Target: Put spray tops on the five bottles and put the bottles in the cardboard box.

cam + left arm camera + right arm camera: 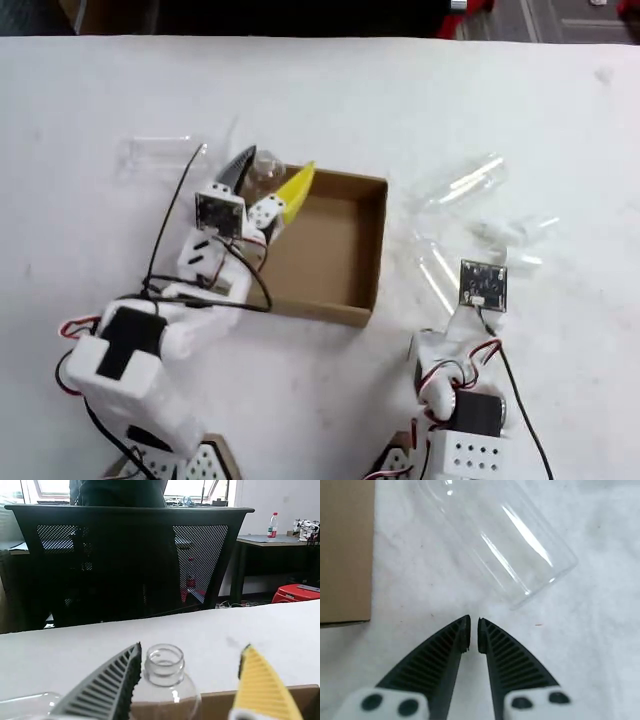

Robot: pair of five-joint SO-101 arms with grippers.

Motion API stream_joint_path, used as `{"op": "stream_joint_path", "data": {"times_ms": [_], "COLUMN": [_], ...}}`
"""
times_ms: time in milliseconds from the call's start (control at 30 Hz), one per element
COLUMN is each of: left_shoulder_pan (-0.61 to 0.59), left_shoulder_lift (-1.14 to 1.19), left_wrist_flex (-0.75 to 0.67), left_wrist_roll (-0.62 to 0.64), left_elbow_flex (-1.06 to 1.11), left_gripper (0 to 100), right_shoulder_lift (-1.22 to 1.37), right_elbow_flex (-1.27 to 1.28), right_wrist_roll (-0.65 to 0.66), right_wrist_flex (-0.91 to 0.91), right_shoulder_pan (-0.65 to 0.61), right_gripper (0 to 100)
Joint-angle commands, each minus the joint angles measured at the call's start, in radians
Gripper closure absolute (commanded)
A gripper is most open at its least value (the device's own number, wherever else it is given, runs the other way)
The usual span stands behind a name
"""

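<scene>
Bottle (164,666) upright inside left claw (191,647), tips apart, prob. unclamped; right claw (473,632) together, aimed down at table (600,645).

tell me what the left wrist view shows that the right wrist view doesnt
Left wrist view: an upright bottle with no top, between the grey and yellow fingers of the open left gripper, and a black chair beyond the table. Right wrist view: the shut right gripper near a lying bottle. Shared: the white table and part of the cardboard box.
</scene>
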Motion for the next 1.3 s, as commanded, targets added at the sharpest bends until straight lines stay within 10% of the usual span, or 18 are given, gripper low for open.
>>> {"op": "stream_joint_path", "data": {"times_ms": [0,600,1267], "left_shoulder_pan": [0.005,-0.051,-0.295], "left_shoulder_lift": [-0.186,-1.069,-0.309], "left_wrist_flex": [0.032,1.712,2.424], "left_wrist_roll": [0.012,0.192,-1.007], "left_elbow_flex": [0.068,-0.436,-1.097], "left_gripper": [76,77,77], "right_shoulder_lift": [-0.005,-0.005,-0.005], "right_elbow_flex": [0.009,0.009,0.009], "right_wrist_roll": [0.008,0.008,0.008], "right_wrist_flex": [0.004,0.004,0.004], "right_shoulder_pan": [-0.005,-0.005,-0.005], "right_gripper": [98.4,98.4,98.4]}}
